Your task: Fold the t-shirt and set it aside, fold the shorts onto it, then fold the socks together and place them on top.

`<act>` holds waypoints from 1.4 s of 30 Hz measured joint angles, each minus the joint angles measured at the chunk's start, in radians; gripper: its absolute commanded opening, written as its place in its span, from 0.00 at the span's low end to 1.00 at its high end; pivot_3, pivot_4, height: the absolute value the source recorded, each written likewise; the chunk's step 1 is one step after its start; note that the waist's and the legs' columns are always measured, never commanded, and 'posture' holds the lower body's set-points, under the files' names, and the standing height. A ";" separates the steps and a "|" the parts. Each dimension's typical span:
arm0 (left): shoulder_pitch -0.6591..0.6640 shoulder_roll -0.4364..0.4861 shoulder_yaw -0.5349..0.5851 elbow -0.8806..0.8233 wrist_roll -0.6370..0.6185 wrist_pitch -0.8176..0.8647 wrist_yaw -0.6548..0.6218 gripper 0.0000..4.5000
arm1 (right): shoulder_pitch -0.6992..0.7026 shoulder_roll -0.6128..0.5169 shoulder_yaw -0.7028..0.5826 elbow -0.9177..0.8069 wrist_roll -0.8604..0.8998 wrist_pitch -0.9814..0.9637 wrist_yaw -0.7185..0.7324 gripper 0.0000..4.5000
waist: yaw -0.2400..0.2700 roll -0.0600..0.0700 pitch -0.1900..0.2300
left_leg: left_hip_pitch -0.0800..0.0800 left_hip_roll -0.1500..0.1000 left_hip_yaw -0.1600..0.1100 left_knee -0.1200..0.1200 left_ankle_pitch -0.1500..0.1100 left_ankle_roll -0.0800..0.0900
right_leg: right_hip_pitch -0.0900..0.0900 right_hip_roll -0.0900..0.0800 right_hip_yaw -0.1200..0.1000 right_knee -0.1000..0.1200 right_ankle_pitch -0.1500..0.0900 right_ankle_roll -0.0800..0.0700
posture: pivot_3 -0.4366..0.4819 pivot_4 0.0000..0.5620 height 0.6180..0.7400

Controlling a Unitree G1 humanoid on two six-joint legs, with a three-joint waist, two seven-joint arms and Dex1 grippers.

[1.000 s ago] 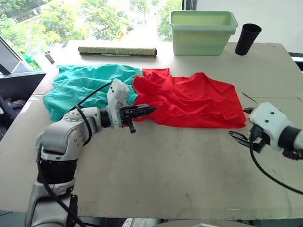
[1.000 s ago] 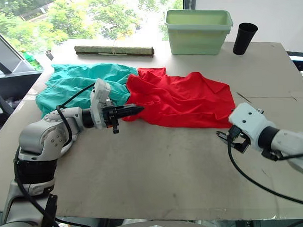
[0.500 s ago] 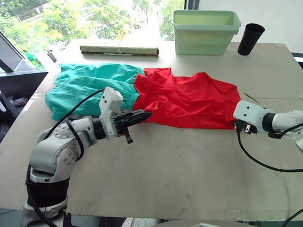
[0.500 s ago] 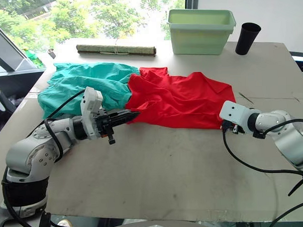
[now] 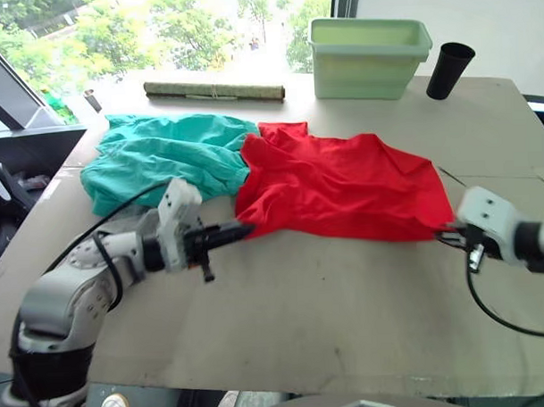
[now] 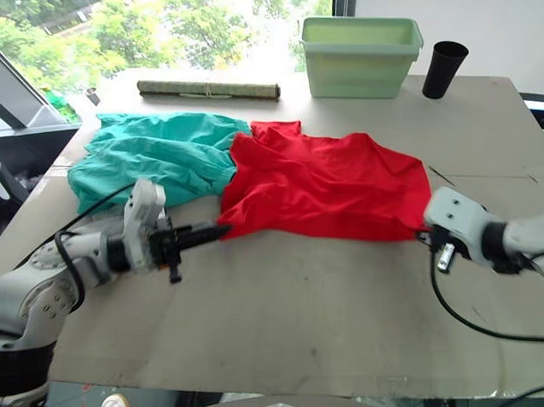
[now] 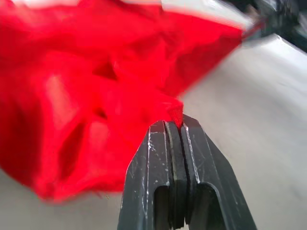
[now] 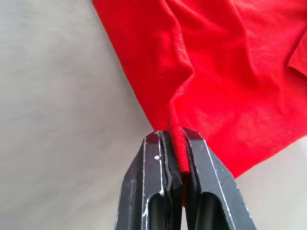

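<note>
A red t-shirt (image 5: pixel 343 188) lies spread across the middle of the counter (image 5: pixel 329 300), pulled taut between two grippers. The left gripper (image 5: pixel 242 229) has its fingers (image 7: pixel 163 158) pressed together on the shirt's near left corner; the right gripper (image 6: pixel 427 236) pinches a fold at the near right corner. The teal shorts (image 5: pixel 163 158) lie bunched toward the counter's left edge, touching the shirt. Along the far edge stand a pale green bin (image 5: pixel 370 55), a black cup (image 5: pixel 450 70) and a rolled mat (image 5: pixel 214 90).
</note>
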 measured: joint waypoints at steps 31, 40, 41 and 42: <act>0.066 0.017 -0.056 0.167 0.081 -0.125 -0.150 0.71 | 0.332 0.174 -0.238 -0.188 0.042 0.077 -0.016 0.00 | 0.000 0.001 0.000 | 0.000 0.001 0.002 0.000 0.000 0.000 | 0.000 -0.001 0.002 -0.002 -0.002 -0.005 | 0.48 0.27 0.93; 0.051 -0.008 -0.051 0.166 0.045 0.037 -0.020 0.71 | 0.346 0.174 -0.229 -0.205 0.047 0.070 -0.028 0.00 | 0.000 0.001 -0.001 | 0.000 0.001 0.002 0.000 0.000 0.000 | 0.000 0.000 0.001 -0.002 -0.002 -0.004 | 0.48 0.27 0.93; 0.052 -0.006 -0.042 0.166 0.010 0.093 -0.009 0.71 | 0.347 0.174 -0.228 -0.205 0.047 0.069 -0.028 0.00 | -0.001 0.001 -0.001 | 0.000 0.001 0.002 0.000 0.000 0.000 | 0.000 0.000 0.001 -0.002 0.000 -0.001 | 0.48 0.27 0.93; 0.052 -0.004 -0.031 0.166 -0.019 0.141 0.000 0.71 | 0.347 0.174 -0.228 -0.205 0.047 0.068 -0.029 0.00 | -0.001 0.001 -0.001 | 0.000 0.001 0.002 0.000 0.000 0.000 | -0.001 0.000 0.001 -0.002 0.000 -0.001 | 0.48 0.27 0.93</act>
